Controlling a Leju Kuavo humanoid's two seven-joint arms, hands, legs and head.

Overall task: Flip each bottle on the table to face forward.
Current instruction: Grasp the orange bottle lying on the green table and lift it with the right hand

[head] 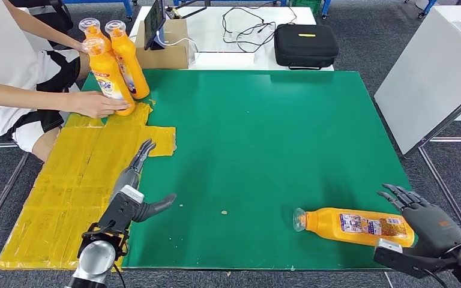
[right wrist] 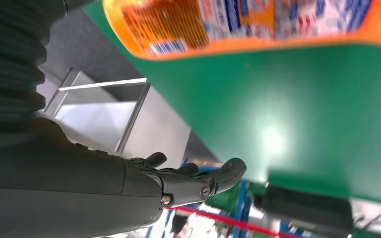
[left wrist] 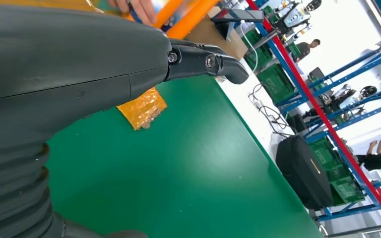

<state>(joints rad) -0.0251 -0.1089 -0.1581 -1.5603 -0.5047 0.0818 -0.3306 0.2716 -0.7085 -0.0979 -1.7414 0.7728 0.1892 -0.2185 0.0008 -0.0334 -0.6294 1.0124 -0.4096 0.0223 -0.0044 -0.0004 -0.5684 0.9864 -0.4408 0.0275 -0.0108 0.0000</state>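
An orange bottle (head: 354, 225) lies on its side near the green table's (head: 264, 132) front right corner, clear cap pointing left. It is blurred and close in the right wrist view (right wrist: 258, 25). My right hand (head: 423, 219) is open just beyond the bottle's base, fingers spread, not touching it. Its fingers (right wrist: 193, 181) hold nothing. My left hand (head: 135, 192) is open at the front left, over the edge of the yellow taped area (head: 66, 192). Several upright orange bottles (head: 117, 60) stand at the far left corner, where a person's hand (head: 96, 103) holds one.
A person sits at the table's far left. A cardboard box (head: 165, 51), a black case (head: 305, 44) and cables lie on the white table behind. A white cabinet (head: 438, 72) stands to the right.
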